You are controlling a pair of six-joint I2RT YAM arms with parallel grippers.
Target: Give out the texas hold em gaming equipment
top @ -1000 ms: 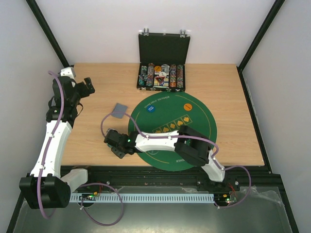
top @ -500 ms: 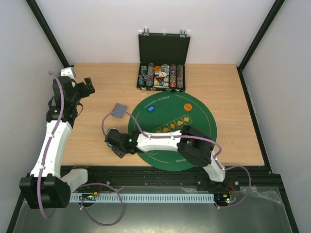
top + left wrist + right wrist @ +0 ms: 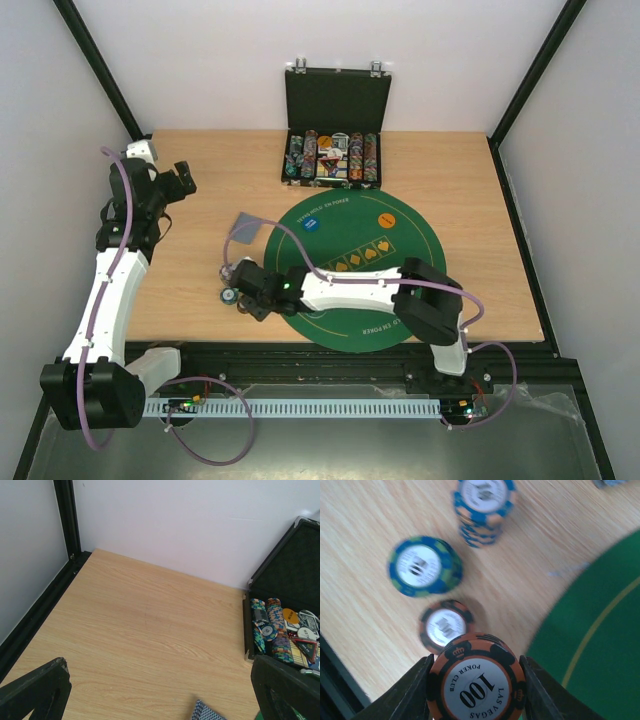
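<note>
Chips (image 3: pixel 425 566) lie in three places near-left, beside the mat (image 3: pixel 600 630); the right gripper (image 3: pixel 243 292) pinches an orange stack (image 3: pixel 476 680) (probably a fourth), the left gripper (image 3: pixel 182 177) gapes empty. Most sit in the far case (image 3: pixel 333 98).

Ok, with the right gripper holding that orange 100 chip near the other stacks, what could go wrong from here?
1. The right gripper holds the orange 100 chip above the black-orange stack; lowering it there could topple or scatter that stack.
2. The dark rail at the table's edge lies close by, so a chip released on its rim might roll off.
</note>
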